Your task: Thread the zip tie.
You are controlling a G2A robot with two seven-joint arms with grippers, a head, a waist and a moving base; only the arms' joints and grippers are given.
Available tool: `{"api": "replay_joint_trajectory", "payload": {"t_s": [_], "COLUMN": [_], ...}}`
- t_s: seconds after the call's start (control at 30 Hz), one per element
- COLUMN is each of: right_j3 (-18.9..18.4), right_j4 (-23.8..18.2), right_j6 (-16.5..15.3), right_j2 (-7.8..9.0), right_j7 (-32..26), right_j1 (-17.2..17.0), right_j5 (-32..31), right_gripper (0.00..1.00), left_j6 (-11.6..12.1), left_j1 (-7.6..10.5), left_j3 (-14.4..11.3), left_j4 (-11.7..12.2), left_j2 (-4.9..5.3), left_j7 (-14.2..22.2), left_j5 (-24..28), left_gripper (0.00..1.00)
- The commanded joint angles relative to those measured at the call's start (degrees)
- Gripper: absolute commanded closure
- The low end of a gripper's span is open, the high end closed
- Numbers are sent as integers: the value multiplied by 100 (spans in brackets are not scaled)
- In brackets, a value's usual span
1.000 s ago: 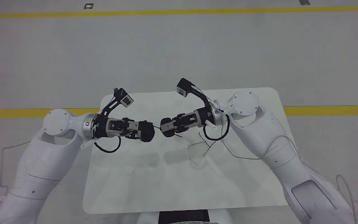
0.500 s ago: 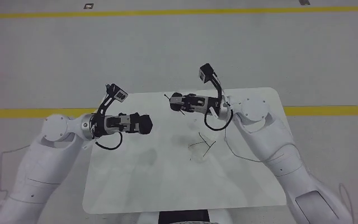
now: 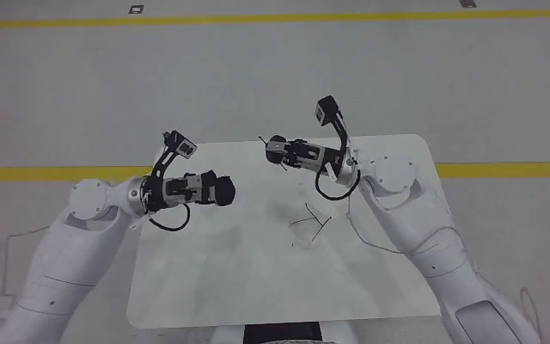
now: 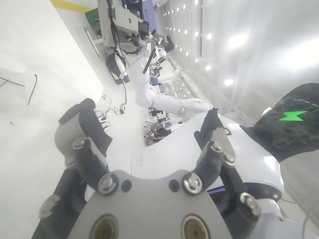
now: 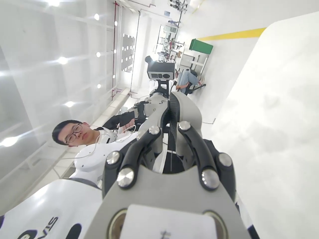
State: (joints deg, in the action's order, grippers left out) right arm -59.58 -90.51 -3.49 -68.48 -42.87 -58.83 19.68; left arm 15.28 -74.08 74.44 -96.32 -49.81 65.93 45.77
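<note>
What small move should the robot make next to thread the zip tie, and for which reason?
Probably bring the left end effector toward the zip tie. The right end effector is shut on it above the table, while the left one is open, empty and apart from it.

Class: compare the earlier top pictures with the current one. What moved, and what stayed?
The claws, nearly tip to tip over the middle of the table a second ago, have parted. The right claw, shut on a zip tie, swung toward the far edge; the left claw, open, barely moved. The loose zip ties there stayed put.
</note>
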Motion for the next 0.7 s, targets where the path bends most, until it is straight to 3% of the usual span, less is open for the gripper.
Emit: {"api": "replay_joint_trajectory", "payload": {"t_s": [0.0, 0.07, 0.17, 0.43, 0.67], "right_j3": [16, 57, 123, 223, 239], "right_j4": [-37, -116, -215, -317, -323], "right_j6": [-125, -231, -323, -273, -249], "right_j2": [-5, -24, -55, -138, -148], "right_j7": [465, 987, 1561, 2507, 2534], "right_j1": [-76, -219, -365, -546, -557], "right_j5": [-383, -672, -996, -1452, -1471], "right_gripper": [100, 100, 100, 100, 100], "left_j6": [420, 420, 420, 420, 420], "left_j1": [-29, -64, -194, -339, -339], "left_j3": [-10, 23, 52, -22, -22], "left_j4": [10, -108, -249, -246, -246], "left_j2": [-42, -115, -247, -686, -686], "left_j7": [-329, -645, -846, -2018, -2018], "left_j5": [-1, -191, -549, -1635, -1635], "left_gripper": [0, 0, 0, 0, 0]}}
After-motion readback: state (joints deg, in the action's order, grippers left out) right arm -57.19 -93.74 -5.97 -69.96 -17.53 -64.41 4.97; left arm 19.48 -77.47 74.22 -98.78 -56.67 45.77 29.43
